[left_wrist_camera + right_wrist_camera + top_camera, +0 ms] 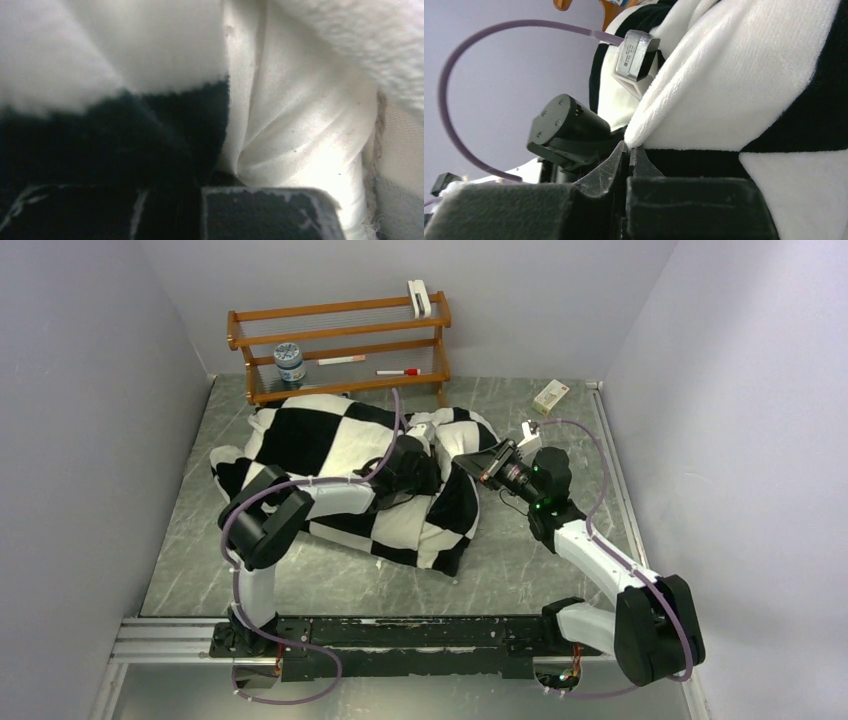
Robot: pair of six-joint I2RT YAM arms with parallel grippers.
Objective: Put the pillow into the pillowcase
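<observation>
Pillowcase lies rumpled mid-worktop before the wooden rack, with the pillow showing inside it. Right jaws pinch its plush edge. Left jaws, buried in its folds, are together, their catch unseen.

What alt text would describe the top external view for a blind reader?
The left robot arm and right robot arm reach onto a crumpled, plush black-and-white checkered pillowcase on a grey marbled table. A brown wooden rack stands behind it.
</observation>
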